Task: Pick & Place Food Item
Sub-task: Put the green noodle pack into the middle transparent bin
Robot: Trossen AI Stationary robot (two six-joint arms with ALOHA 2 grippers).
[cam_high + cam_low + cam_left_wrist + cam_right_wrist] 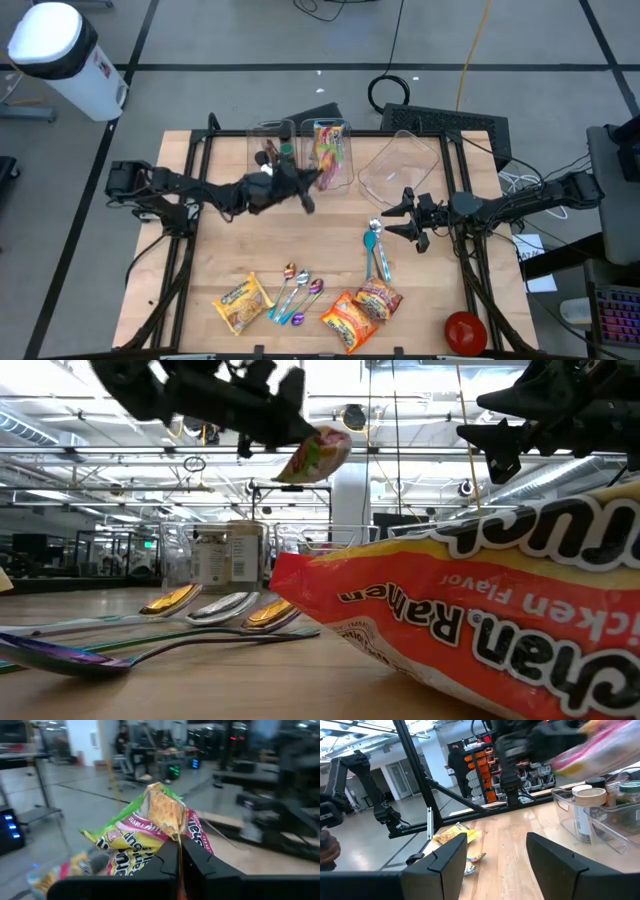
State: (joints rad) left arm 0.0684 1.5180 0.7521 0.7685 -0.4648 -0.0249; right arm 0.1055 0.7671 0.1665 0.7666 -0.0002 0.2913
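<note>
Left wrist view: my left hand (178, 851) pinches a snack packet (150, 832) by its crimped edge, lifted above the tabletop (250, 250) near the bins (305, 150). Looks light, soft, crinkly, probably slippery; the seam seems safest. Right hand (405, 217) spread, waiting.

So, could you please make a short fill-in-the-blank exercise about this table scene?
1. The left pincer is shut on a ____ packet, held above the table.
2. The right pincer is ____ and holds nothing.
3. In the high view, the red ball lies near the table's front ____ corner.

Missing words: ramen; open; right
</note>
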